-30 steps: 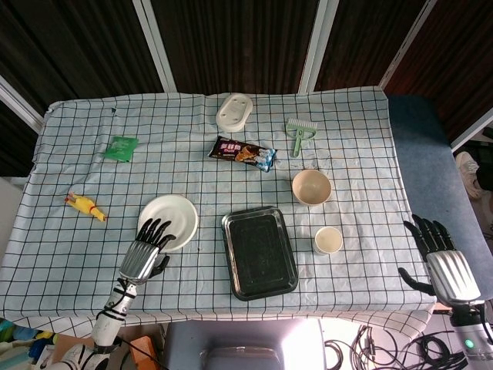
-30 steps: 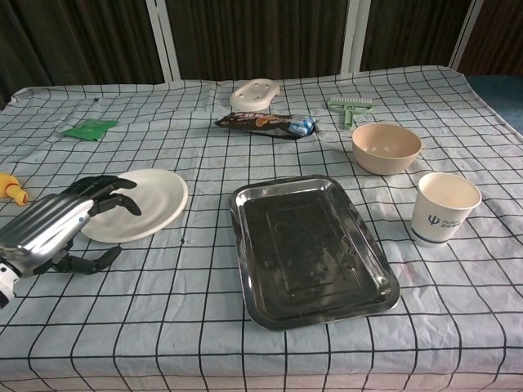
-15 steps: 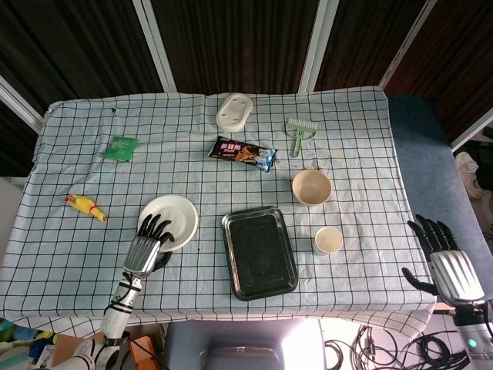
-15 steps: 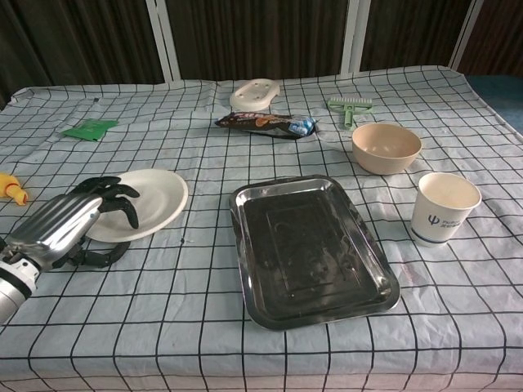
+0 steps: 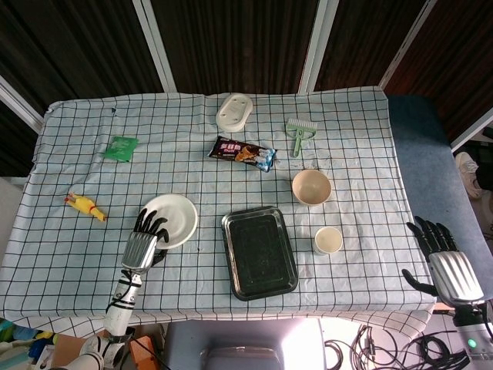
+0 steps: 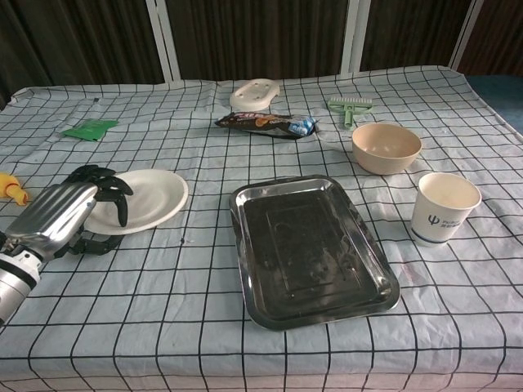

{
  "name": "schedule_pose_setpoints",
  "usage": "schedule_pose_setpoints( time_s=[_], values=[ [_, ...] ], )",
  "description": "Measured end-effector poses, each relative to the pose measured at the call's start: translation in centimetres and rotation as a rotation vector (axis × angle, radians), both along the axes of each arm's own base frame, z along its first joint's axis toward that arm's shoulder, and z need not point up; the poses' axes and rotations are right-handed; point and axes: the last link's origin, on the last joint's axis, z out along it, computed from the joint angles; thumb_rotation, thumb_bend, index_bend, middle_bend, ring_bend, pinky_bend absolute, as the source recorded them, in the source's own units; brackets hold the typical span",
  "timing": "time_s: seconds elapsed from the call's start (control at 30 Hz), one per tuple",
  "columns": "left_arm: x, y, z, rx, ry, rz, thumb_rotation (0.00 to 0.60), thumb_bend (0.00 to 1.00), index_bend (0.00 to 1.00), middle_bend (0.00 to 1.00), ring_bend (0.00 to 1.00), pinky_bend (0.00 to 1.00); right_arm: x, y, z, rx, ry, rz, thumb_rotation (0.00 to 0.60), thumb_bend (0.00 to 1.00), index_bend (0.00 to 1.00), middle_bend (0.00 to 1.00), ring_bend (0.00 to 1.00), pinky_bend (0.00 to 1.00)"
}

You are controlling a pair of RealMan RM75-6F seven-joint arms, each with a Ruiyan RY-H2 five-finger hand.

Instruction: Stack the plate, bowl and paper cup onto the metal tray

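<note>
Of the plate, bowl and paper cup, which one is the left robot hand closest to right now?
The white plate: the left robot hand curls over its near-left rim, while the bowl and paper cup sit beyond the metal tray.

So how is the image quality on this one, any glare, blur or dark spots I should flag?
Head view: even daylight, sharp across the cloth, soft shadows only; the background above the table is nearly black. Chest view: the tray reflects light along its rim and floor, mild glare, no washout; the left hand near the frame edge is slightly soft; the cup and bowl are crisp.
</note>
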Motion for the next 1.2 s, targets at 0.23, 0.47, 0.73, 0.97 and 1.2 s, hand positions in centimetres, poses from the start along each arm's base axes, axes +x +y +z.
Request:
schedule_pose_setpoints(
  time_s=[0.23,0.47,0.73,0.97,1.2],
  values=[
    [0.7,-0.4,1.2,0.064,-0.027,-0.067,0.600,0.54,0.70,0.31,0.12,0.04,0.0,0.1,0.1,-0.003,-0.004,0.001,0.600,0.21,0.00,0.00,0.00,0.00],
    [3.4,-1.8,3.0,0.143,-0.125,-0.229,0.600,0.54,0.71,0.32,0.12,0.04,0.0,0.0,0.4,-0.014,-0.012,-0.004,0.600,0.21,0.00,0.00,0.00,0.00],
    [7.9,-3.4,2.9,0.087,-0.256,-0.354,0.600,0.54,0.71,0.33,0.13,0.04,-0.2,0.0,1.0,-0.033,-0.039,-0.012,0.600,0.20,0.00,0.00,0.00,0.00],
    [12.8,-4.2,0.5,-0.044,-0.250,-0.452,0.600,0.54,0.71,0.33,0.14,0.04,-0.5,-0.1,2.0,-0.057,-0.069,-0.025,0.600,0.20,0.00,0.00,0.00,0.00],
    [15.9,-3.7,-2.2,-0.125,-0.214,-0.503,0.600,0.54,0.71,0.33,0.15,0.04,-1.1,-0.1,2.9,-0.076,-0.092,-0.053,0.600,0.21,0.00,0.00,0.00,0.00]
  ],
)
